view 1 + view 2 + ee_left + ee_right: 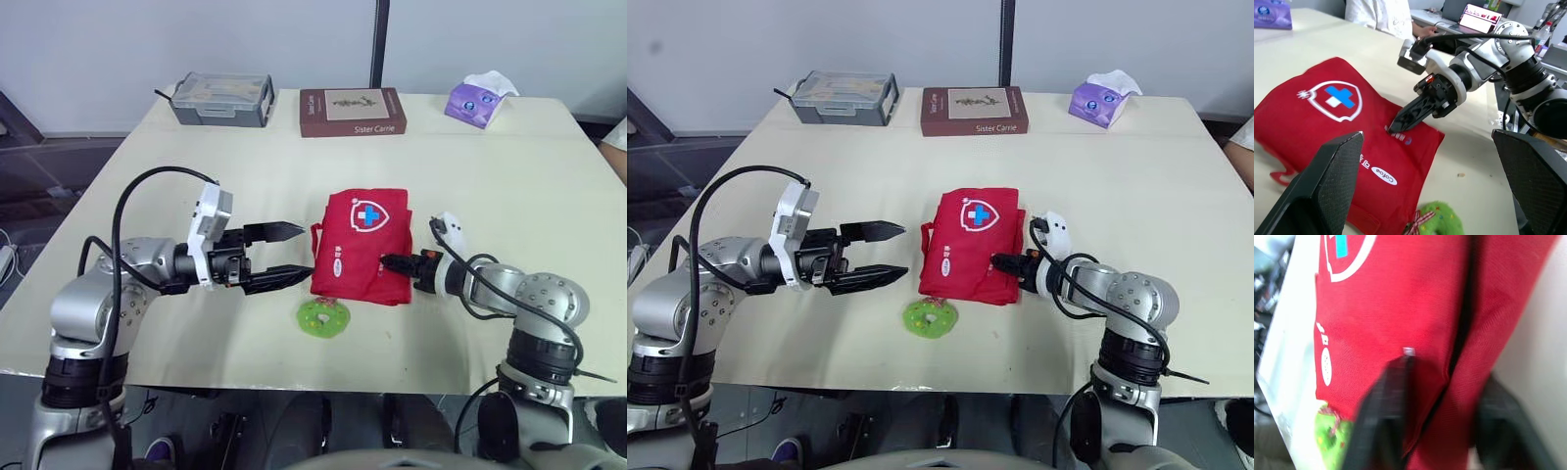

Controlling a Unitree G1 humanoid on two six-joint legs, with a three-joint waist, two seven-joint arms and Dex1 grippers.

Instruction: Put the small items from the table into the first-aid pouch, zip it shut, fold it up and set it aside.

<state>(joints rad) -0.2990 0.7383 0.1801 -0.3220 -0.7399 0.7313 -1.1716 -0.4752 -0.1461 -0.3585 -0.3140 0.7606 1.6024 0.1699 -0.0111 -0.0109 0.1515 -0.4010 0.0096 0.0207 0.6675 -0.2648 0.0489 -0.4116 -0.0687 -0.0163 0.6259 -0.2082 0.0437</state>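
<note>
The red first-aid pouch, with a white and blue cross badge, lies flat in the middle of the table. A green ring-shaped soft item with a small bow sits just in front of the pouch's near edge. My left gripper hovers open to the left of the pouch, its fingers pointing at it and nothing between them. My right gripper is at the pouch's near right corner, its fingers drawn close together on the red fabric by a dark seam.
Along the table's far edge stand a grey plastic box, a brown book and a purple tissue pack. A person in white sits beyond the right side, near a laptop. The table's front edge is close in front of the green item.
</note>
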